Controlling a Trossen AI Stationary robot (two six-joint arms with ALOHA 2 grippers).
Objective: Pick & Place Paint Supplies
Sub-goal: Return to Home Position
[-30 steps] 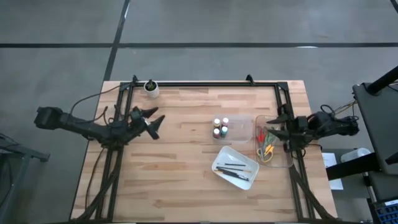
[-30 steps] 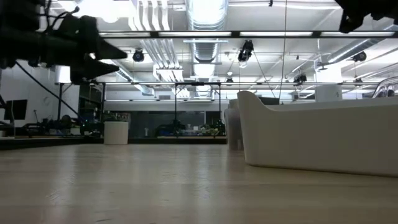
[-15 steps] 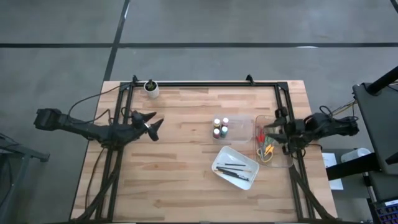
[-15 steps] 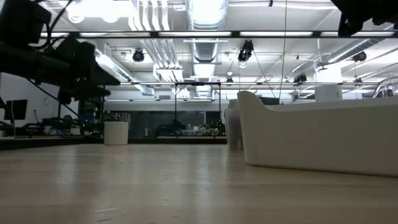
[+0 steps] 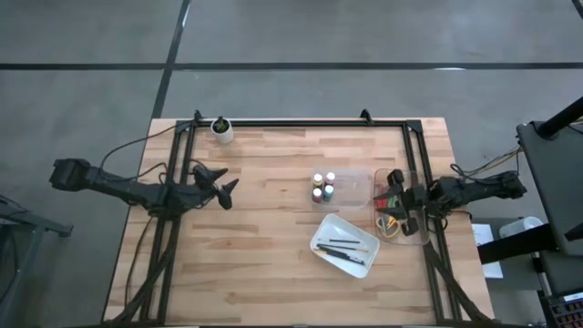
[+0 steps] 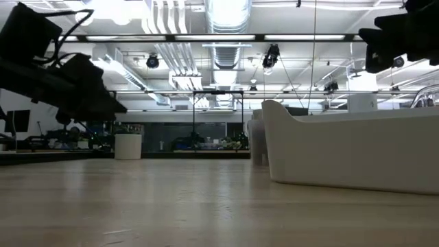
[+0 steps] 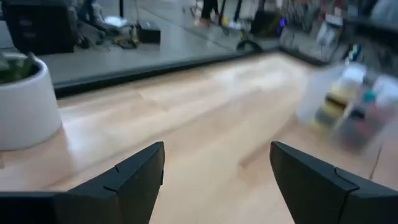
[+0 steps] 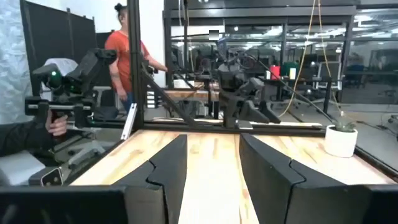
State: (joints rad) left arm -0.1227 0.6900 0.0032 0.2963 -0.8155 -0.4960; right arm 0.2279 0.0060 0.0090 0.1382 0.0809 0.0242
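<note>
Dark left hand (image 7: 217, 146) and right hand (image 8: 212, 138) each hang open and empty above the wooden table (image 5: 273, 237).

The pale wooden plank counter (image 5: 273, 264) is light blond with fine seams, edged by a black metal frame (image 5: 301, 122). The small paint bottles (image 5: 322, 188) have pale caps over teal, yellow and red bodies. The white rectangular tray (image 5: 319, 244) carries thin dark brushes (image 5: 344, 246). In the clear plastic bin (image 5: 417, 239), the small scissors (image 5: 390, 217) show red, yellow and green handles. The white round cup (image 5: 221, 130) holds something dark green. The left end effector (image 7: 216, 149) and right end effector (image 8: 212, 140) are matte black. The concrete floor (image 5: 364, 36) is grey with dark stripes. A person (image 8: 118, 50) wears an orange-red top.
</note>
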